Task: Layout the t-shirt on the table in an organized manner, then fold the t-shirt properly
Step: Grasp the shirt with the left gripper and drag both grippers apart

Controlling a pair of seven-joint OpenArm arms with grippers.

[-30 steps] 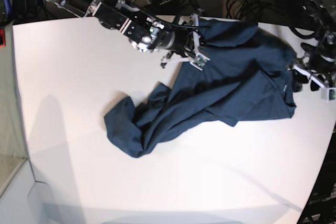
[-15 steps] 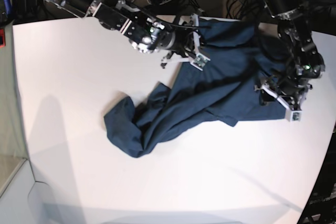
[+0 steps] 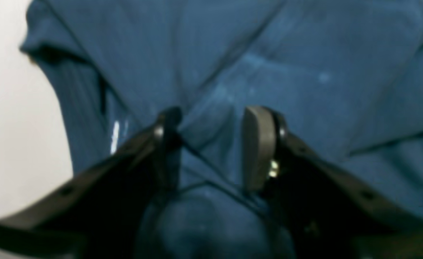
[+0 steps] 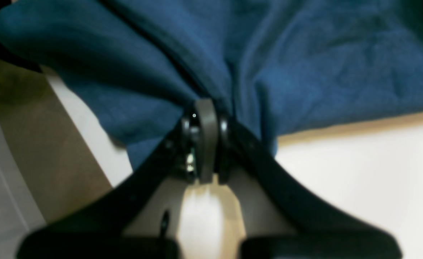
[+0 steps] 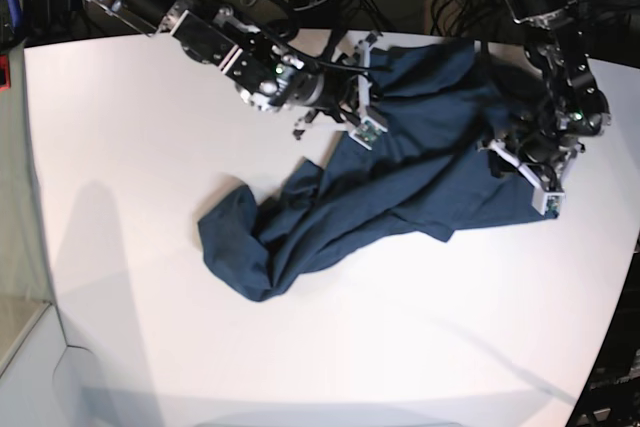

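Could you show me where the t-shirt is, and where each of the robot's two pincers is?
t-shirt (image 5: 420,182): base view, middle of the rumpled cloth.
left pincer (image 3: 211,144): left wrist view, gap between tips, over cloth.
right pincer (image 4: 205,118): right wrist view, closed tips pinching cloth.

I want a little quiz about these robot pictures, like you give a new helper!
1. True or false: the dark navy-blue cloth t-shirt lies flat and neatly spread on the big white table.
2. Which gripper is shut, pinching a bunch of shirt cloth?
A. right gripper
B. left gripper
3. Fill in: in the left wrist view, the cloth seen between the parted fingers is coloured ____.

Key:
1. False, it is crumpled.
2. A.
3. Blue.
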